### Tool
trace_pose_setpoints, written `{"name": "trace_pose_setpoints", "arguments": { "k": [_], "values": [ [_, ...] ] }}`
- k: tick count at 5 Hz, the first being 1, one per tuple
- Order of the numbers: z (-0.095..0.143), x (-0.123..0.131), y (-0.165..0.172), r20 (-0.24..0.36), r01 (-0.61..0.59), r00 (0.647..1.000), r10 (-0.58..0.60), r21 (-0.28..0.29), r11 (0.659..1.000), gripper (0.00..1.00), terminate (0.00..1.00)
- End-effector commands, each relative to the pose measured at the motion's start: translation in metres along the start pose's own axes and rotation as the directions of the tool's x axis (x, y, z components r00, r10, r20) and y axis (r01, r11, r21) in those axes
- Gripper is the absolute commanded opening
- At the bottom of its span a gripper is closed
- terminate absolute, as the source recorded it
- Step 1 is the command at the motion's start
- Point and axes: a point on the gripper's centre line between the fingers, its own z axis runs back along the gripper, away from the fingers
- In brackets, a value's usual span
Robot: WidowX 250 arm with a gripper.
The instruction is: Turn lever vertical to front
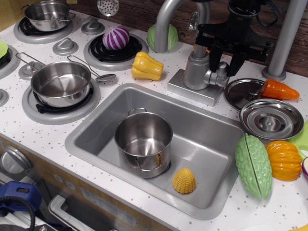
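The silver faucet body [195,72] stands behind the sink, with its curved spout [166,19] rising to the left. The lever [222,69] sits on the body's right side. Only its round stub and a short silver piece show; the rest of the paddle is hidden by my gripper. My black gripper [224,60] has come down from above, one finger on each side of the lever. The fingers stand apart, and I cannot see either pad touching it.
A thick grey pole [284,38] stands right of the gripper. An orange carrot [279,90] and two metal lids [271,118] lie to the right. The sink [91,125] holds a steel pot [143,142] and yellow corn [184,180]. A yellow pepper [147,66] lies left of the faucet.
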Motion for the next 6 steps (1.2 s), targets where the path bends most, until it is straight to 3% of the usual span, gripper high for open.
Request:
{"name": "trace_pose_setpoints", "arguments": {
  "k": [1,2,4,5,6],
  "values": [
    [-0.013,-0.009,-0.005,-0.049,-0.012,0.999,0.011,-0.019,1.000,0.00,0.00],
    [-0.018,-0.017,-0.007,-0.071,-0.023,0.997,0.023,-0.002,1.000,0.00,0.00],
    [-0.032,-0.023,-0.008,-0.034,-0.021,0.999,0.021,-0.005,1.000,0.00,0.00],
    [-0.018,-0.020,-0.008,-0.009,-0.008,1.000,0.009,0.032,0.999,1.00,0.00],
    [0.007,-0.026,-0.009,-0.023,-0.019,1.000,0.020,0.066,0.998,1.00,0.00]
  ]
}}
